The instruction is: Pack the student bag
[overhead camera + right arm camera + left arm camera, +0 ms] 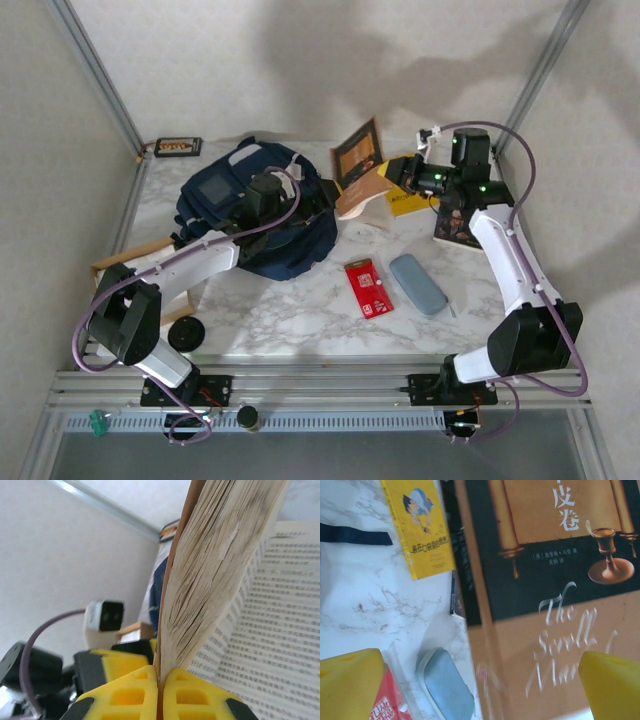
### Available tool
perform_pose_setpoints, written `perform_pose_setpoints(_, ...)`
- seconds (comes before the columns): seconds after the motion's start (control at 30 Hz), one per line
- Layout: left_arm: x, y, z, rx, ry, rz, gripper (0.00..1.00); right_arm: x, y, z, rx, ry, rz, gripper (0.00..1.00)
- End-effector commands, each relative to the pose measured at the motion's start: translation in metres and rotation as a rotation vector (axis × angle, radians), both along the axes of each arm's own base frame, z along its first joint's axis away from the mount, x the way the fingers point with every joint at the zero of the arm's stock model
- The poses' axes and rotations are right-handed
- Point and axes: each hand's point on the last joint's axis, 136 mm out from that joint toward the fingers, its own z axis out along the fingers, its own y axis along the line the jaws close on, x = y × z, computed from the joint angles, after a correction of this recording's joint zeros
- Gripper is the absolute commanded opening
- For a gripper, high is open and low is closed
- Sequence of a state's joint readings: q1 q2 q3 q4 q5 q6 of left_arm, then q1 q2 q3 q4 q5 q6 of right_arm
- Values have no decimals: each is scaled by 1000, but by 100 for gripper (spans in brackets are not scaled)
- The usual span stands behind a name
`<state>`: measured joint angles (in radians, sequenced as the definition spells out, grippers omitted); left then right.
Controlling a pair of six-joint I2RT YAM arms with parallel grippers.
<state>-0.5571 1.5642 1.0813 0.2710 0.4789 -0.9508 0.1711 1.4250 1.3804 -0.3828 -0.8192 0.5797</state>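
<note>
student bag (300, 245), hidden part: was covered across the middle, in the top view, by the left arm's dark wrist and purple cable; gave no sight of any opening beneath them.
grey-blue case (445, 685): ran off the lower edge of the left wrist view.
red packet (387, 705): was half covered there by a yellow finger (350, 685) and cut by the same edge.
brown book (555, 605): overran the top and right edges of that view; showed its lower lettering smeared with blur.
yellow book (420, 525): lay partly under the right arm in the top view.
dark-covered book (458, 225): lay beside it, likewise partly under that arm.
student bag, look: was large, navy-blue fabric, slumped and rumpled, with a grey square patch on its left side and a pale strip near the top.
student bag, place: lay on the marble desk (300, 325) at the back left, just left of the brown book, well apart from the case and packet nearer the front.
left pincer (475, 690): stood wide, with yellow fingers at the two lower corners of its own view; gripped nothing; faced the brown book's cover; touching it or not, impossible to tell.
right pincer (160, 682): was pressed almost shut on the brown book's cover; held the book open and on edge, with pages fanning upward above the fingers and a printed page spread to the right.
</note>
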Motion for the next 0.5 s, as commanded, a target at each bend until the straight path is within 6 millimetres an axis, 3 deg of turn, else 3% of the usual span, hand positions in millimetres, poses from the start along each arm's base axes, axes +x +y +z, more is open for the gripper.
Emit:
perform_pose_setpoints(0.0,-5,-2,14,-72,-42,-59,99,-29,16,33,97,-78,117,0)
perform_pose_setpoints(0.17,-14,-10,40,-236,-75,-114,97,-46,31,39,172,-66,195,0)
perform_pose_setpoints(0.3,-28,-8,70,-402,-117,-151,84,-47,29,21,148,-22,183,0)
perform_pose_setpoints(0.47,-34,-4,81,-428,-134,-153,66,-43,23,-4,108,25,150,0)
